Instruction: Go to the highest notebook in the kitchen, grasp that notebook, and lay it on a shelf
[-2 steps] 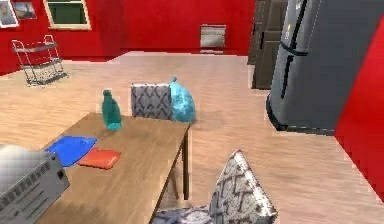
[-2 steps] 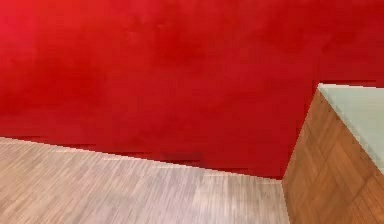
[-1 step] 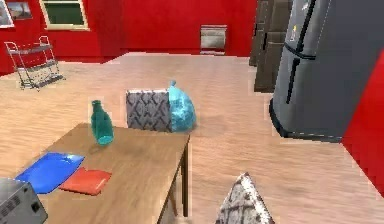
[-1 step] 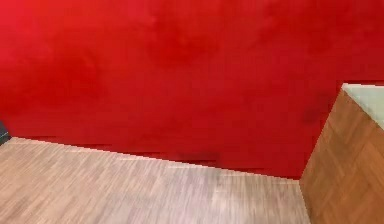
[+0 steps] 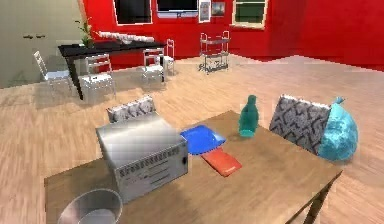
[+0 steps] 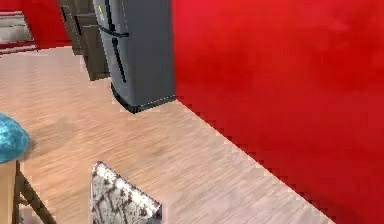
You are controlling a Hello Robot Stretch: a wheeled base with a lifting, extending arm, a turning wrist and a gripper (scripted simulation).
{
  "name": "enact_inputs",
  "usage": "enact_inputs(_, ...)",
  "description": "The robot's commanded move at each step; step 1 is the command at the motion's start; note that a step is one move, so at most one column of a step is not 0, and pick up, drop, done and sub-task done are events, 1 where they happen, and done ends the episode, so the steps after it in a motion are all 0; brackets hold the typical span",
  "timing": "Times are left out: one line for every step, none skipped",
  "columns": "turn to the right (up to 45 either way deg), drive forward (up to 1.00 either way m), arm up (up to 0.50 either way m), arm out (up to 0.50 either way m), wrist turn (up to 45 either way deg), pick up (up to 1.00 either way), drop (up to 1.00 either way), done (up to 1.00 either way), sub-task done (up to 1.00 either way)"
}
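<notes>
Floorboards (image 5: 200, 95) lie bare between the wooden counter (image 5: 270, 175) in front of me and the black dining table (image 5: 105, 48) with its white chairs (image 5: 98, 72) near the red wall (image 5: 320, 30), so there is wide room to roll. On the counter a blue notebook (image 5: 203, 137) lies flat just beside a silver toaster (image 5: 143, 155). A red notebook (image 5: 221, 161) lies flat touching its near corner, and I cannot tell which sits higher. A teal bottle (image 5: 248, 116) stands near the counter's far edge, a grey pot (image 5: 92, 210) at the near left edge and a teal bag (image 5: 340, 130) at the right end. Two patterned chair backs (image 5: 300, 122) rise along the far edge. In the arm side view the floor is open up to a grey fridge (image 6: 140, 50) by the red wall. The claw's state I cannot tell.
</notes>
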Motion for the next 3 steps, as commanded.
enact_inputs(-45.0,0.0,0.0,0.0,0.0,0.0,0.0,0.0,0.0)
enact_inputs(-30.0,0.0,0.0,0.0,0.0,0.0,0.0,0.0,0.0)
enact_inputs(0.0,0.0,0.5,0.0,0.0,0.0,0.0,0.0,0.0)
